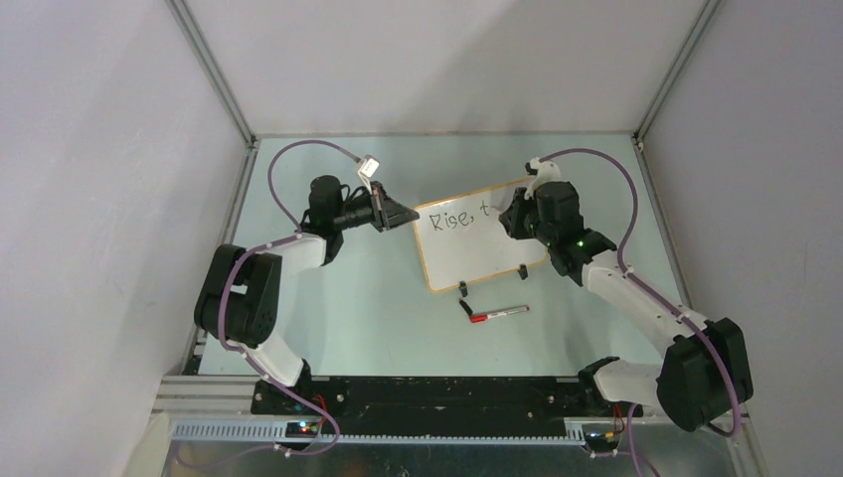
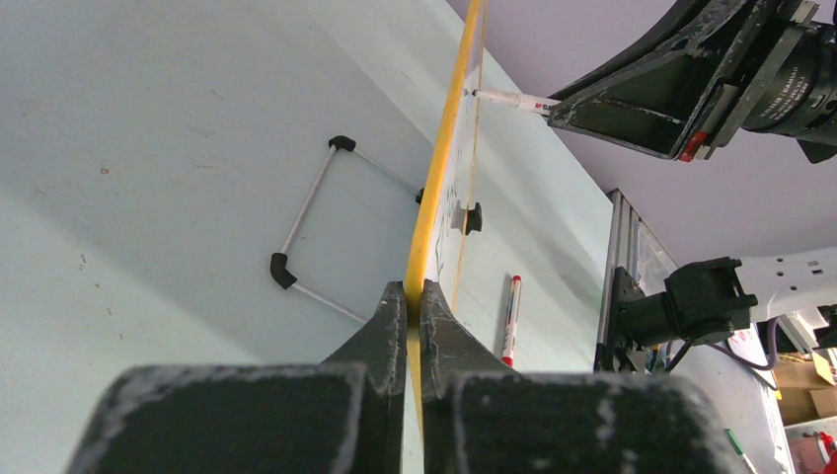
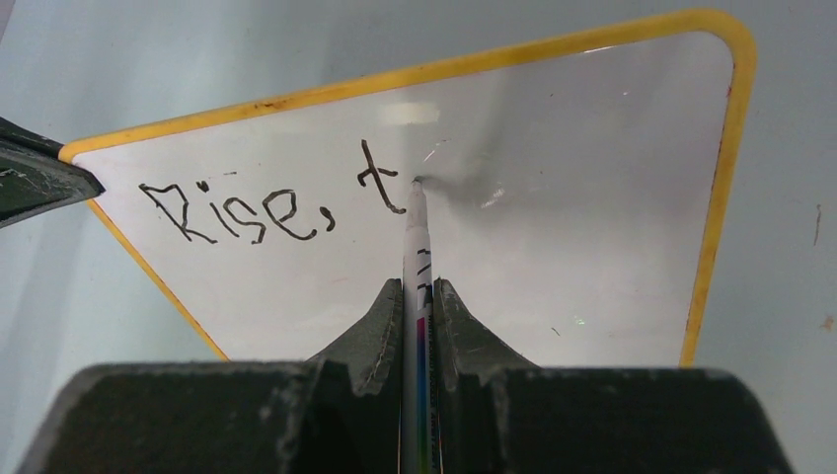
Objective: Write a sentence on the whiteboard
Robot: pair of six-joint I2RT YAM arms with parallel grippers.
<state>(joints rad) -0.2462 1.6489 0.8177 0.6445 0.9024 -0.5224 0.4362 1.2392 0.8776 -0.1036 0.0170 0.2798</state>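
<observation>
Nearest us, a spare red-capped pen [image 1: 500,313] lies loose on the table [image 1: 338,308], just beside the whiteboard [image 3: 553,247], which sits mid-table. We judge the board light, stiff and slick-faced, likely to skid under pen pressure, so its thin frame is the place to hold. The left gripper [image 2: 415,291] is clenched on that frame's left edge. The right gripper [image 3: 418,286] grasps a marker [image 3: 415,237], tip touching the board after the sentence [image 3: 266,202], which so far reads "Rise, t".

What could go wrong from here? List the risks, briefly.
1. The left gripper pinches only the frame edge of the whiteboard; pressure from the marker might pivot it or make it slip.
2. The right gripper holds the marker tip on the board beside the unfinished sentence; a stray drag could smear it.
</observation>
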